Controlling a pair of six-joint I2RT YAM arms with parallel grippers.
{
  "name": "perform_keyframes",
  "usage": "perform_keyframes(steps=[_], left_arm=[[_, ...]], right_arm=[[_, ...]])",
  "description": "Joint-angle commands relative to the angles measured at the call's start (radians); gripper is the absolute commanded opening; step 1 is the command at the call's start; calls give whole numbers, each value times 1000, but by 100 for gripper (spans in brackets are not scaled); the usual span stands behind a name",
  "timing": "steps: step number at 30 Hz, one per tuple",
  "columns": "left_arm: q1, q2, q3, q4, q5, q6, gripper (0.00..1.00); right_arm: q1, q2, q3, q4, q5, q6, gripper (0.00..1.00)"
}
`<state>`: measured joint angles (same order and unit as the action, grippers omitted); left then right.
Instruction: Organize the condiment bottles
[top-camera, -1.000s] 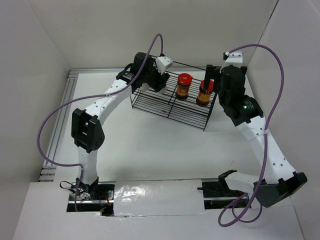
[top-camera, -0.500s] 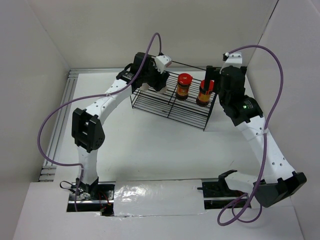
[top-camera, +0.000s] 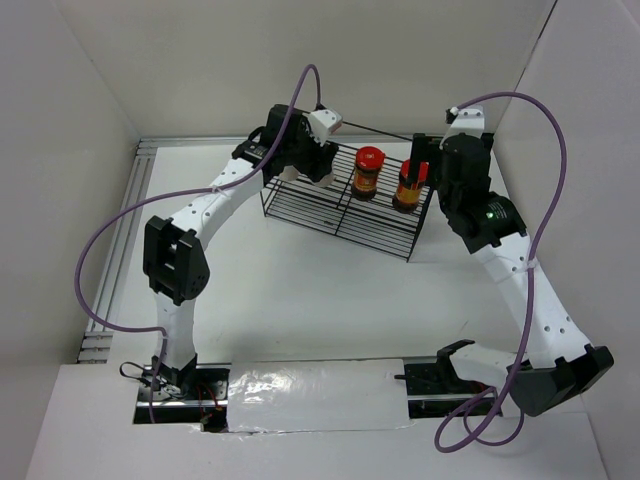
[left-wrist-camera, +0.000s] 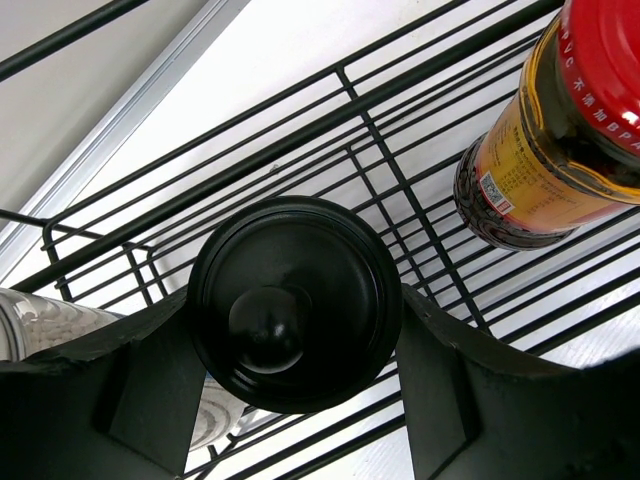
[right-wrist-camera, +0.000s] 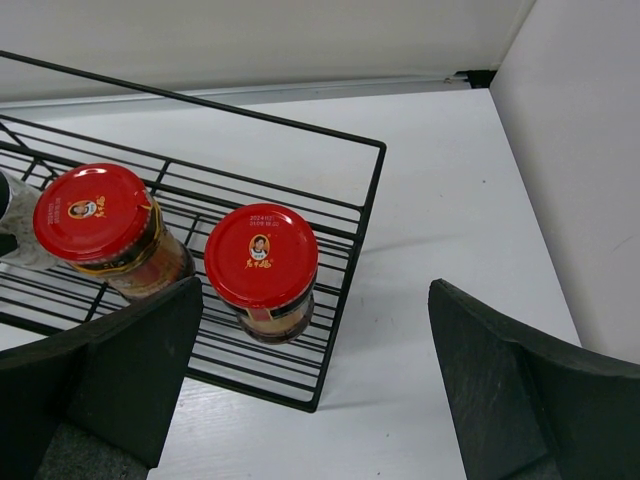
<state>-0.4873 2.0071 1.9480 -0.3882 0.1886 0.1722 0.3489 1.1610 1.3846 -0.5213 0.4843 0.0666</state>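
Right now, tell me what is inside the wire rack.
A red-lidded jar stands at the right end, a second jar beside it. The left claw grips a black-capped bottle; the cap hides its body. A pale cylinder shows partly beside it.

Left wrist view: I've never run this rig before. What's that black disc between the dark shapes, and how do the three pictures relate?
That disc is the lid of the black-capped bottle, seen from straight above by the camera on the left arm's wrist. The dark shapes either side are the fingers of the left gripper, closed on the bottle inside the wire rack. The top view looks down on both arms and the white table. The right wrist view shows the right gripper, open and empty, over two red-lidded jars standing in the same rack.
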Motion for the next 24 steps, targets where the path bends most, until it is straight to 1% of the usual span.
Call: perform_keyframes(steps=[1,2,3,4,5,6,7,18,24], left_arm=[[6,1,14,57,31,-30,45],[6,-1,12,55,35,-28,58],[6,-2,12,55,37,-33,77],[4,-5,12,55,37,-33,83],[6,-7,14,55,37,-30,94],[6,-8,17,57,37,-28,97],[6,-13,19,58,37,-27,99],[1,-60,57,37,64,-33,99],[0,-88,112,8,80,-31,99]], right_arm=[[-7,-32,7,0,-6,9,100],[-8,-34,7,0,-4,7,100],[-8,-34,7,-2,-4,7,100],[-8,-35,5,-2,-4,9,100],[-8,-35,5,-2,-4,7,100],[-8,-37,5,-2,-7,9,100],[-8,-35,4,-2,-7,9,100],[-8,-37,4,1,-23,9,100],[-7,-37,11,-6,-36,4,100]])
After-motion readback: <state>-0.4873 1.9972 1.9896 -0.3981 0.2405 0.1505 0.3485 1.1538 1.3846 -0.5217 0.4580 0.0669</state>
